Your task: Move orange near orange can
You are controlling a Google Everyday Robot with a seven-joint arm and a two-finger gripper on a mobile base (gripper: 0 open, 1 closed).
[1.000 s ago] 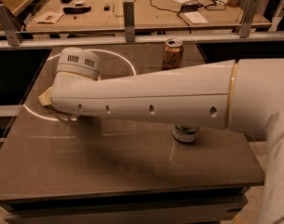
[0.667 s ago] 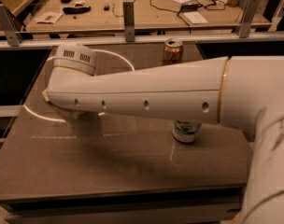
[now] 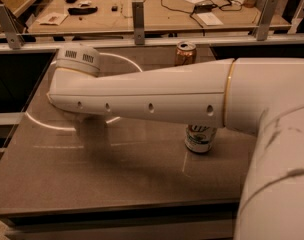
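Note:
The orange can [image 3: 185, 53] stands upright at the far middle of the dark table [image 3: 142, 179], copper-coloured with a silver top. My white arm [image 3: 157, 96] reaches across the table from the right to the left. My gripper [image 3: 93, 133] hangs under the wrist at the table's left, hidden behind the forearm just above the surface. The orange is hidden from view; no round fruit shows anywhere on the table.
A white-and-green can [image 3: 199, 138] stands under my forearm at the table's middle right. A metal rail with posts [image 3: 138, 15] runs along the far edge. Behind it is a wooden bench [image 3: 157, 9] with cables and papers.
My forearm has swung a little to the left and fills more of the right side. The wrist has stayed over the table's left. The cans have not moved.

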